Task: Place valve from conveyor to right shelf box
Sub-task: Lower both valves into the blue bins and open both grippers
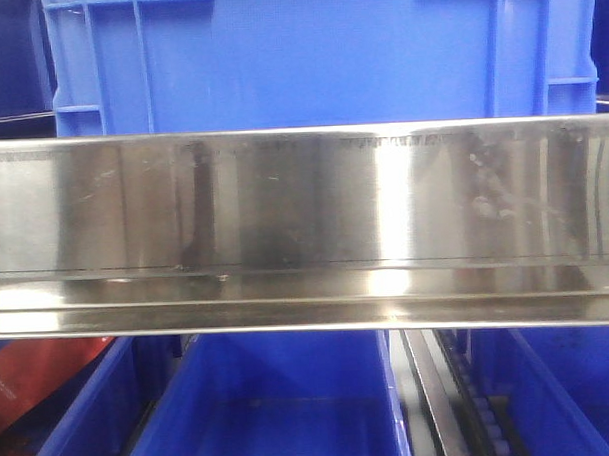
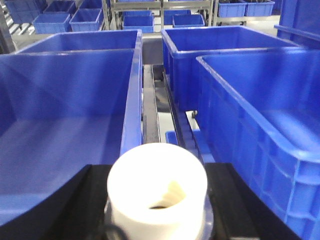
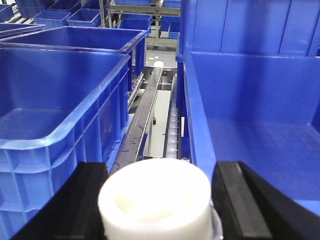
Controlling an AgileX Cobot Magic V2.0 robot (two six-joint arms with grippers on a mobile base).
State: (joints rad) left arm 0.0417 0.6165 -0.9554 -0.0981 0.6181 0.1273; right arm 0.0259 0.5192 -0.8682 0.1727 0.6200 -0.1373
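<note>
Left wrist view: the left gripper pinches the left valve between black fingers. Its smooth, round white cap has a hole, and it hangs above a metal rail between glossy blue plastic crates. Only the front view shows the brushed, scratched steel shelf beam, which blocks most of the crates behind it. Right wrist view: the right gripper pinches the right valve above a roller track, beside a deep crate.

Blue plastic crates, open-topped, in rows. Polished steel shelf beam, horizontal, reflective. Metal racking at rear holds further crates.
</note>
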